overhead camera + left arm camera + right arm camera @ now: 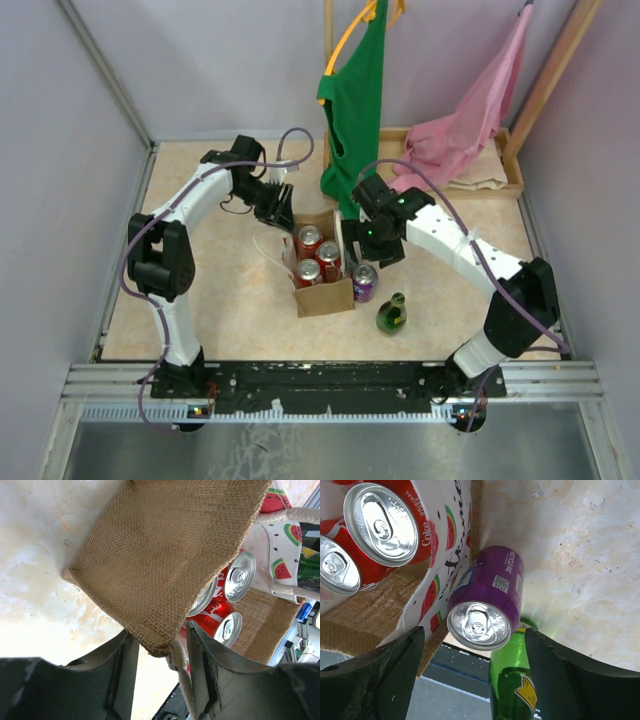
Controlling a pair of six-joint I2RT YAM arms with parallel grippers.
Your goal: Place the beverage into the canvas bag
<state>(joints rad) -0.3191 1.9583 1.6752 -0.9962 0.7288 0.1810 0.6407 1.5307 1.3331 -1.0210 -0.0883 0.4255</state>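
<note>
The canvas bag (325, 297) stands open mid-table, cream with watermelon print and tan burlap sides; three red cola cans (318, 255) stand inside. A purple can (364, 283) stands just right of the bag, with a green bottle (391, 314) in front of it. My left gripper (278, 210) is open at the bag's far-left corner; in the left wrist view its fingers (160, 632) straddle the burlap corner (160, 555) and a white handle (181, 667). My right gripper (372, 248) is open above the purple can (487, 597), which shows between its fingers (474, 632).
A green garment (355, 110) hangs behind the bag. A pink cloth (470, 120) drapes over a wooden tray (515, 170) at the back right. Walls close in the table at left, right and back. The green bottle (517, 680) stands close beside the purple can.
</note>
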